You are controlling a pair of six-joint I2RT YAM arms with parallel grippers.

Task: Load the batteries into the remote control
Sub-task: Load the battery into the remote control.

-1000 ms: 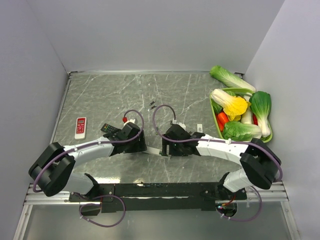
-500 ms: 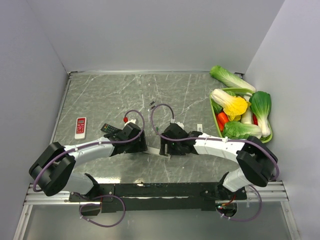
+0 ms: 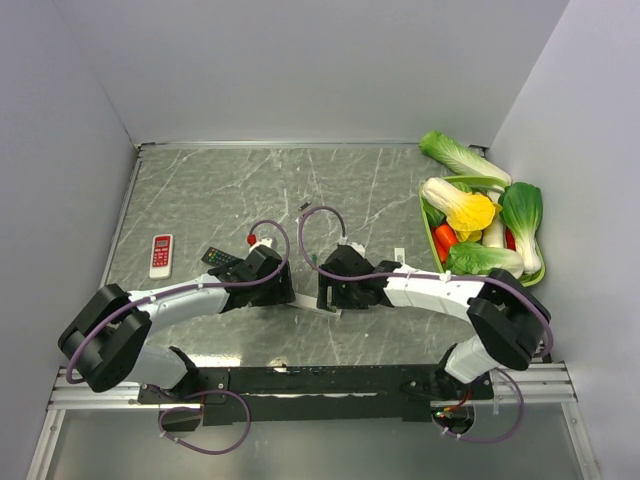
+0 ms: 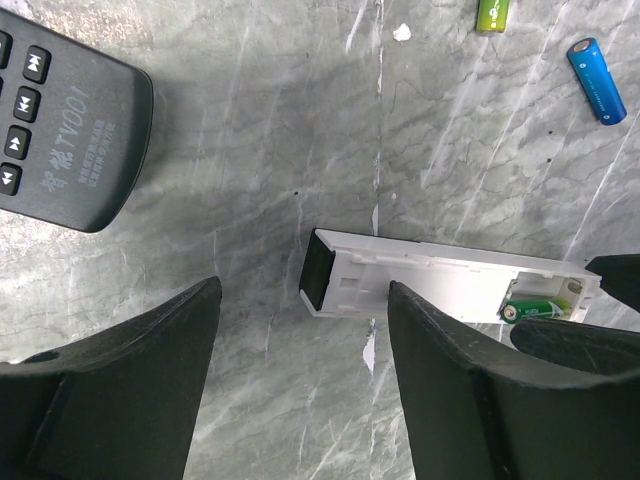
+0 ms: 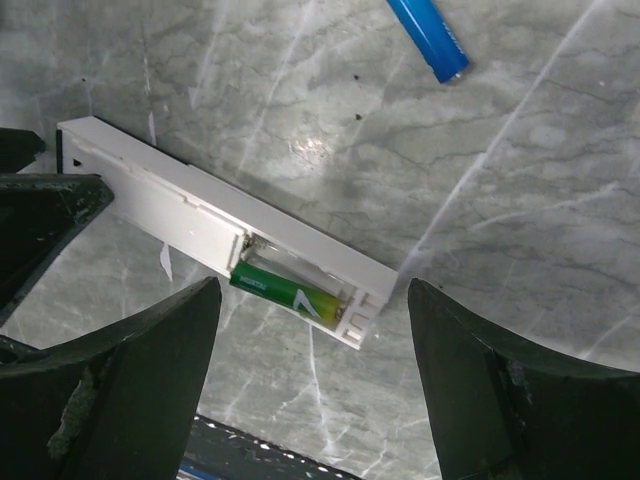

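A white remote (image 4: 440, 283) lies back-up on the marble table with its battery bay open. One green battery (image 5: 285, 292) sits in the bay, also seen in the left wrist view (image 4: 540, 310). A loose blue battery (image 4: 597, 80) and a loose green battery (image 4: 492, 12) lie beyond it; the blue one also shows in the right wrist view (image 5: 428, 38). My left gripper (image 4: 300, 400) is open and empty, just short of the remote's closed end. My right gripper (image 5: 315, 400) is open and empty over the bay end. In the top view the remote (image 3: 305, 303) lies between both grippers.
A black remote (image 4: 70, 150) lies left of the white one. A red-and-white remote (image 3: 161, 255) lies further left. A green basket (image 3: 428, 232) of toy vegetables stands at the right. Small dark cells (image 3: 303, 207) lie mid-table.
My right gripper has shifted a little left, closer over the white remote. The left arm and the remote have stayed put.
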